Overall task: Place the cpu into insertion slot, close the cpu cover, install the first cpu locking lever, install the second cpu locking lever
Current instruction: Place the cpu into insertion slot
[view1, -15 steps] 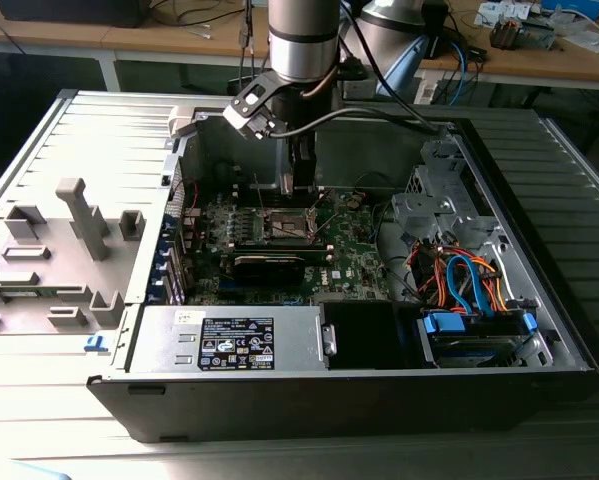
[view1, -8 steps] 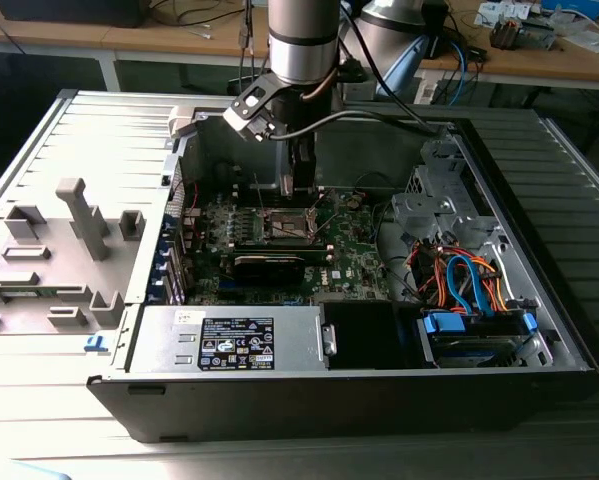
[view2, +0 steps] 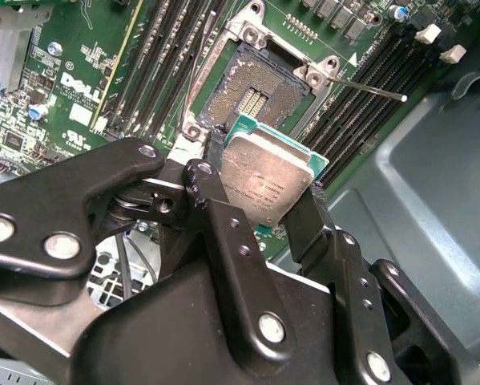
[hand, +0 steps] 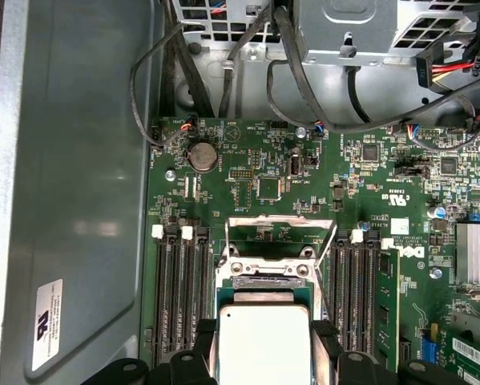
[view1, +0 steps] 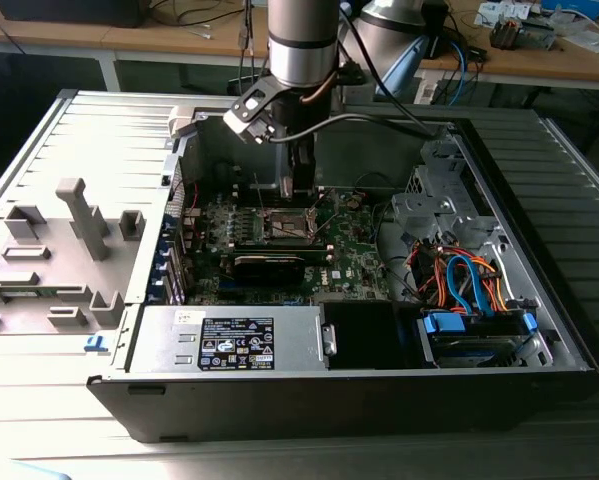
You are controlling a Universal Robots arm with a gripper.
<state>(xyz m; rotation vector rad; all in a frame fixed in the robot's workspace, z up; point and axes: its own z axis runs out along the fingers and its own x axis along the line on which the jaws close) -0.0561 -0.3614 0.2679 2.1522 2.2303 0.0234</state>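
Holding pincer (view2: 260, 191): closed on the cpu (view2: 265, 172), which is clamped by two opposite edges.
Cpu: held over one edge of the open insertion slot (view2: 254, 92), not seated.
Cpu cover (hand: 281, 217): raised beyond the slot.

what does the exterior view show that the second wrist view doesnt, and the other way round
Exterior view's own: the arm reaching down into the open computer case, the power supply, the blue and orange cables, and a grey fixture on the exterior view's left.
Second wrist view's own: the tool shut on the cpu by its edges, held close to the open socket, not seated, and a thin lever swung out.
Both: the green motherboard and that socket.
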